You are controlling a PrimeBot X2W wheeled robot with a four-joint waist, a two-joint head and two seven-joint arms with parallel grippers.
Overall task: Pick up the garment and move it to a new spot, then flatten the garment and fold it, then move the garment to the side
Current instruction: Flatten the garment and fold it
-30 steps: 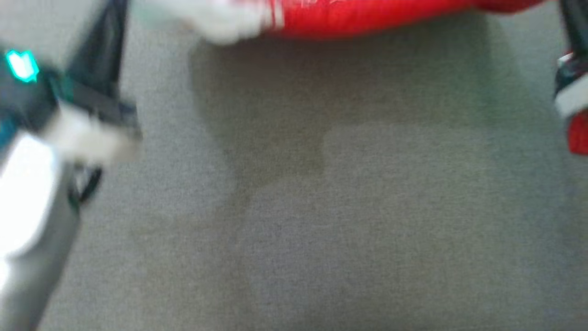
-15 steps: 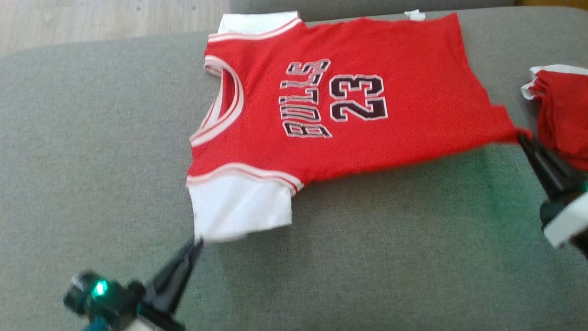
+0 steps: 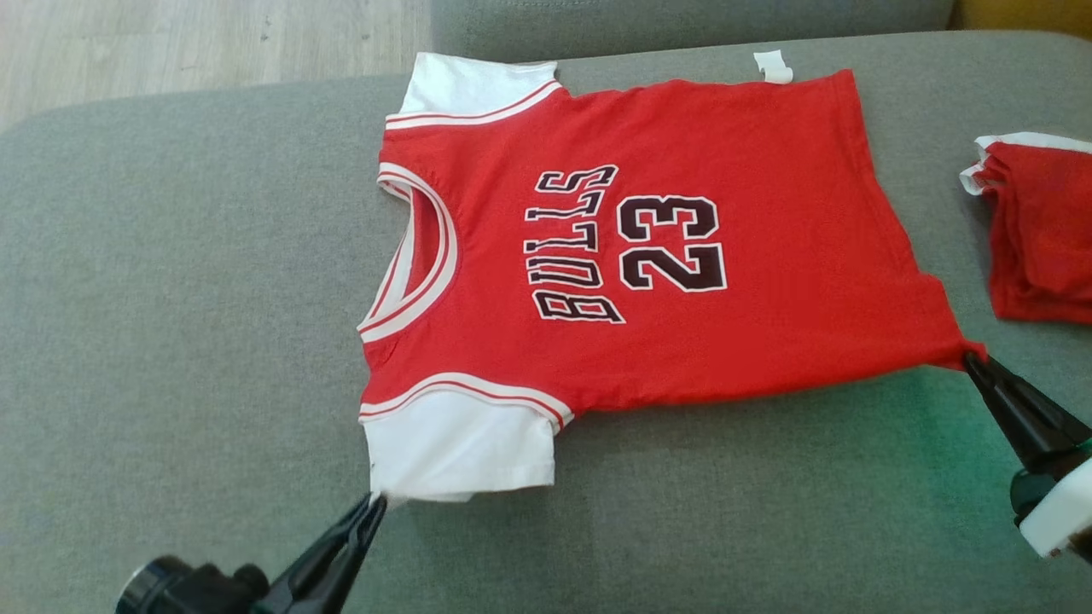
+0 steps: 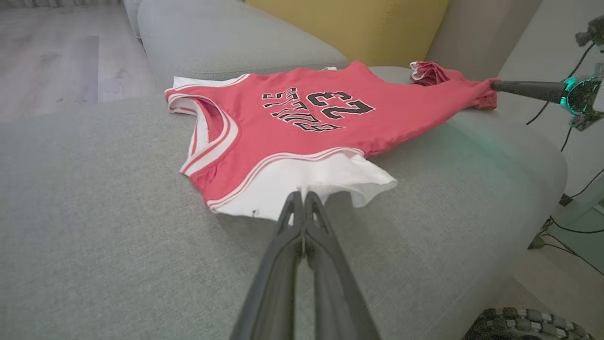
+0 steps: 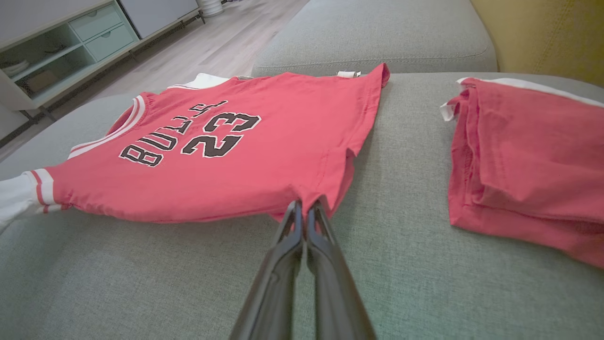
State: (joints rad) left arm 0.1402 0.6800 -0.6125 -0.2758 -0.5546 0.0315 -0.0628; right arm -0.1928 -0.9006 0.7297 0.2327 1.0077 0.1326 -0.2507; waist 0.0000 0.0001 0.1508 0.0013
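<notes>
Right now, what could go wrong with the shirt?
1. The left gripper pinches just the sleeve tip, and the right gripper just a hem corner of the shirt. Either might slip out.
2. The folded red pile lies close by the right gripper, so a sideways pull could knock it.

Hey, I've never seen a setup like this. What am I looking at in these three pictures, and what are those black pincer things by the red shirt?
It is a two-armed robot working over a grey sofa. One picture looks down from its head; the other two come from wrist cameras, each looking along that arm's two dark fingers. A red jersey lies spread, print up. The left tool is shut on its white sleeve, the right tool on a hem corner. A folded red garment lies to its right.
</notes>
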